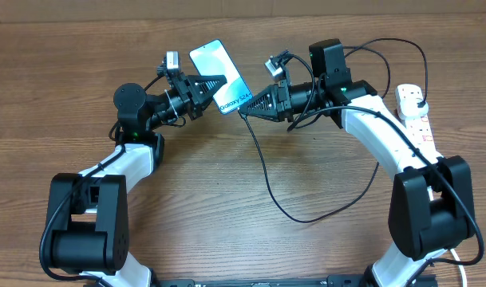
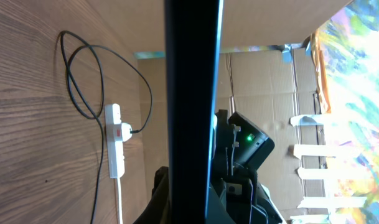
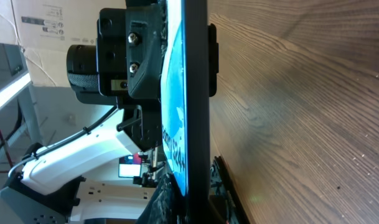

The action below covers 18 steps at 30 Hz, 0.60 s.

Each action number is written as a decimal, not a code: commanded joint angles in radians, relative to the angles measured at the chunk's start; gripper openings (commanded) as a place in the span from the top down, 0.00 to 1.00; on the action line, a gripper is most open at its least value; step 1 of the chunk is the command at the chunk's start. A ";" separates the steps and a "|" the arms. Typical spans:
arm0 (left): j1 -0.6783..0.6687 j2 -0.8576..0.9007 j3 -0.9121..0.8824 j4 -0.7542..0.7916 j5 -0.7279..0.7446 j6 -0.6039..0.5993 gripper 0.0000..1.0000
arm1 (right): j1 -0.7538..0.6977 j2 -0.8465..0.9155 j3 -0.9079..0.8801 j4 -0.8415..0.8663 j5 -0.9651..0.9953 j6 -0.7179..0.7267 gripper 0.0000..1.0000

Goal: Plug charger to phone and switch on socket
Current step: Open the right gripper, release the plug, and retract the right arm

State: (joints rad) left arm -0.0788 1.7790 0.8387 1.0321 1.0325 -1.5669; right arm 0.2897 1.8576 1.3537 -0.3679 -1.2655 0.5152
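The phone [image 1: 215, 64] is held off the table, tilted, its light blue screen up with the "Galaxy" text toward my right gripper. My left gripper [image 1: 213, 86] is shut on its long edge. The left wrist view shows the phone edge-on [image 2: 189, 93] between the jaws [image 2: 177, 202]. My right gripper [image 1: 244, 110] is shut at the phone's lower short edge, where the charger cable [image 1: 266, 179] starts. The connector tip is hidden. The right wrist view shows the phone edge-on [image 3: 195, 93] running down into its jaws [image 3: 198, 208]. The cable loops over the table to the socket [image 1: 416, 119].
The white socket lies at the far right table edge, its white plug [image 1: 418, 97] inserted, and also shows in the left wrist view [image 2: 116, 146] with a red mark. Slack cable [image 2: 74, 93] lies looped on the wood. Cardboard boxes [image 2: 264, 81] stand behind the table.
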 commanded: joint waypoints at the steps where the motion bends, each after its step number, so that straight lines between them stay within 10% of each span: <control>1: -0.060 -0.006 0.015 0.013 0.195 0.045 0.96 | -0.007 -0.016 0.007 0.026 0.103 0.039 0.96; 18: -0.076 -0.006 0.015 0.011 0.220 0.039 0.96 | -0.007 -0.016 0.007 0.101 0.167 0.116 0.96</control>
State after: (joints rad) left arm -0.0792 1.7790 0.8444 1.0325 1.0164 -1.5375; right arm 0.2905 1.8576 1.3487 -0.3103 -1.2411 0.6186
